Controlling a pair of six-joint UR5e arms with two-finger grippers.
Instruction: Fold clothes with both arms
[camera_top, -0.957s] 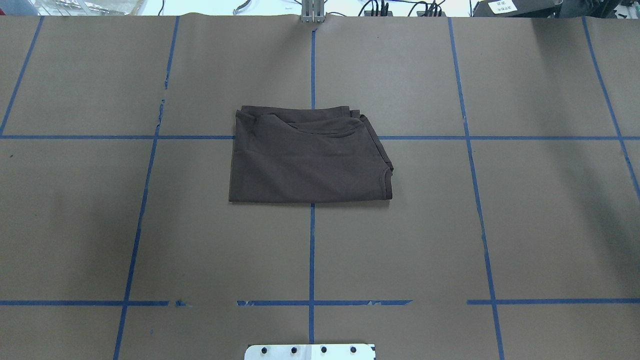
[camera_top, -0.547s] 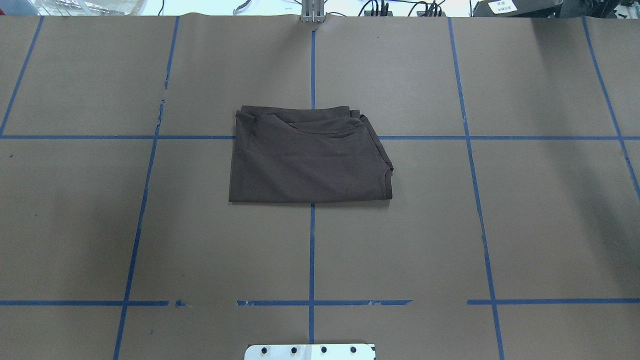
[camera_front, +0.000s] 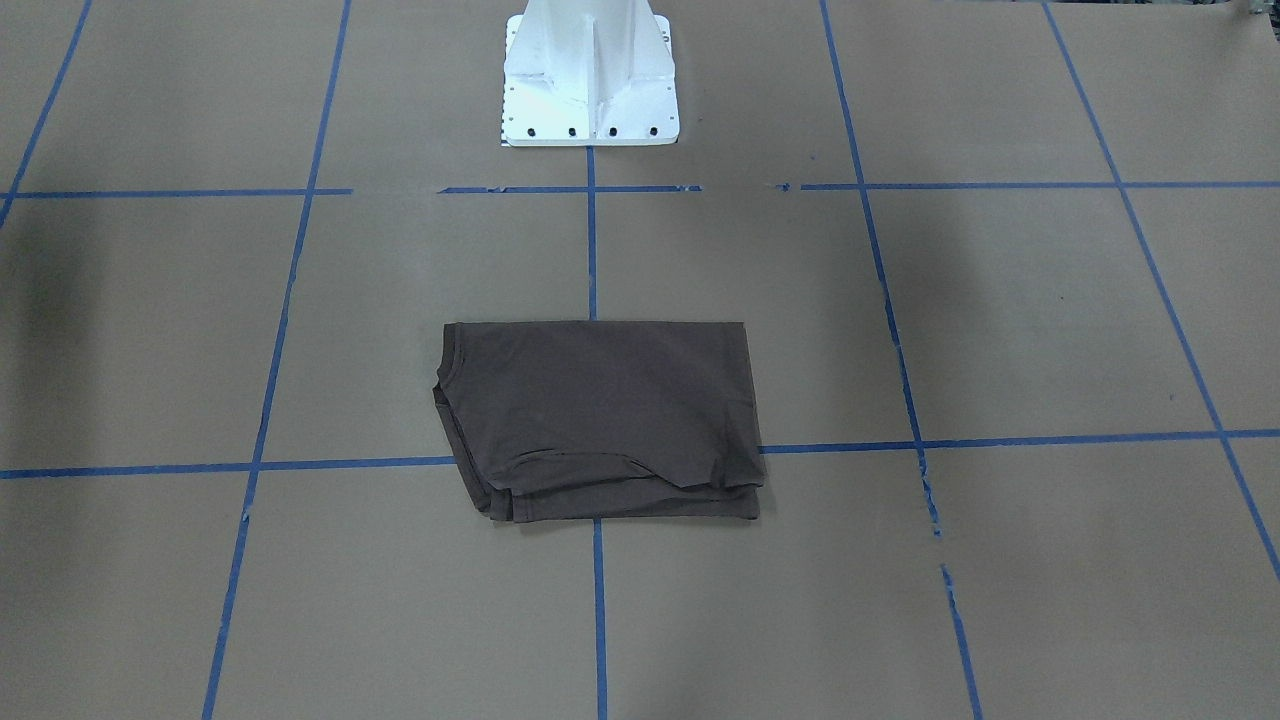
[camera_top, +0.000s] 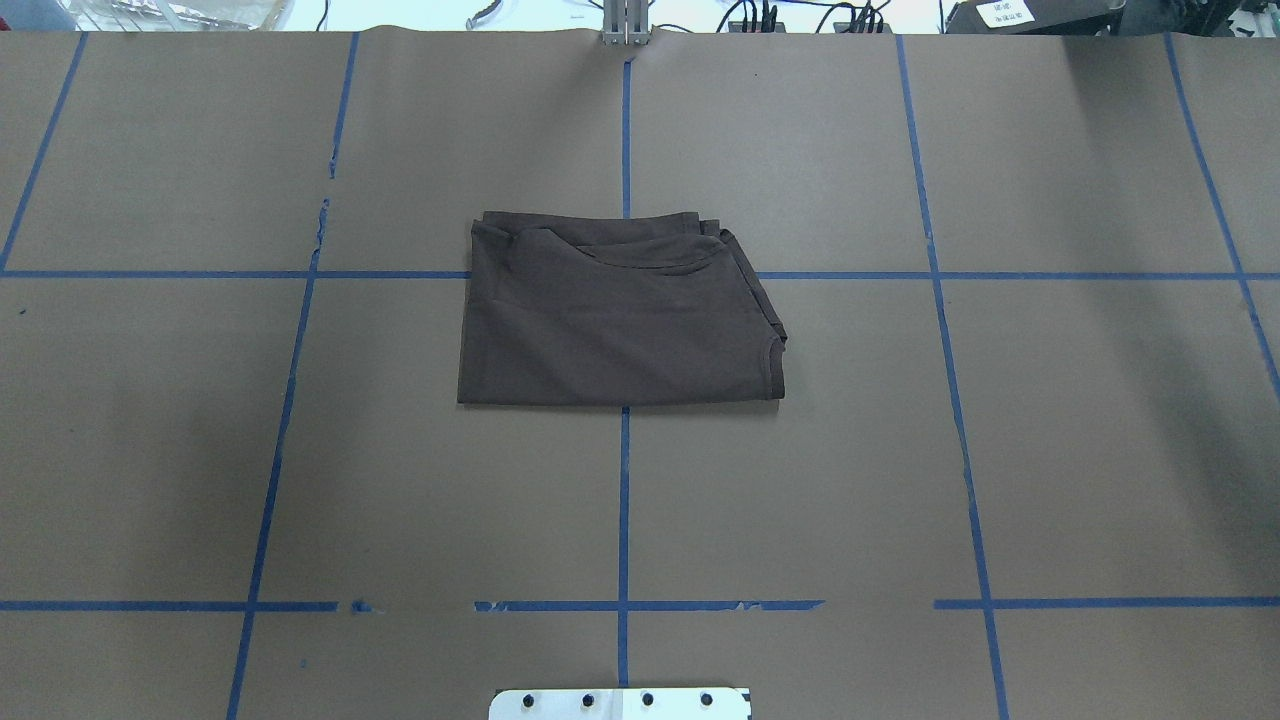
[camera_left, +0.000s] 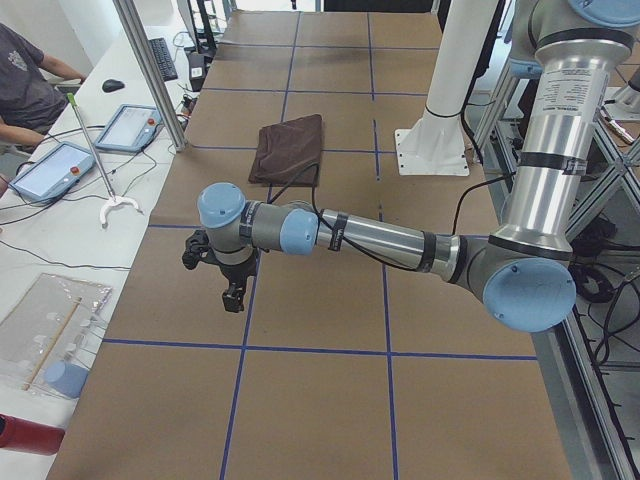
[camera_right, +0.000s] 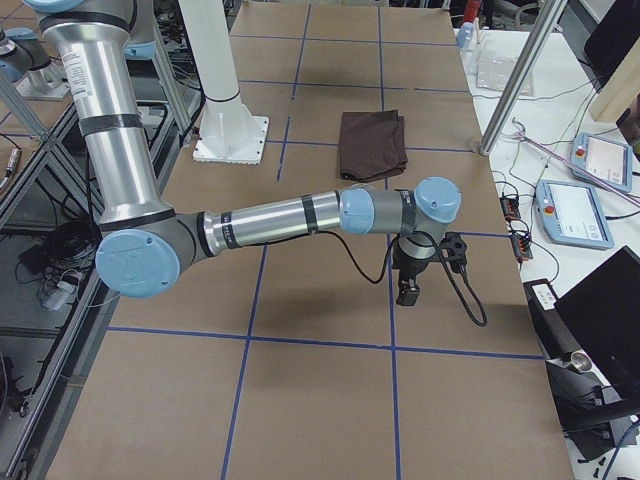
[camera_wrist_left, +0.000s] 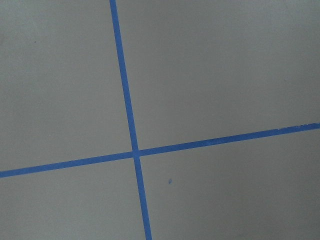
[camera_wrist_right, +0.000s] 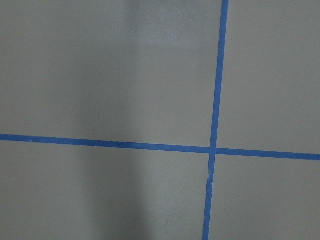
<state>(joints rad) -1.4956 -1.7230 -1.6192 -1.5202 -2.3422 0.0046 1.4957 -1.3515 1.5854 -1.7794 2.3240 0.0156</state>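
Note:
The clothes are one dark grey-brown T-shirt, folded into a flat rectangle in the middle of the table, with nothing touching it. It also shows far off in the side views. My left arm reaches out low over the table's left end, and its gripper points down, well away from the shirt. My right gripper hangs the same way over the right end. Both are open. Both wrist views hold only brown paper and crossing blue tape.
The white pedestal stands at the robot's side of the table. A brown paper cover with blue tape lines spans the table. At the far side, a person sits by tablet-like pendants, and an aluminium post rises nearby.

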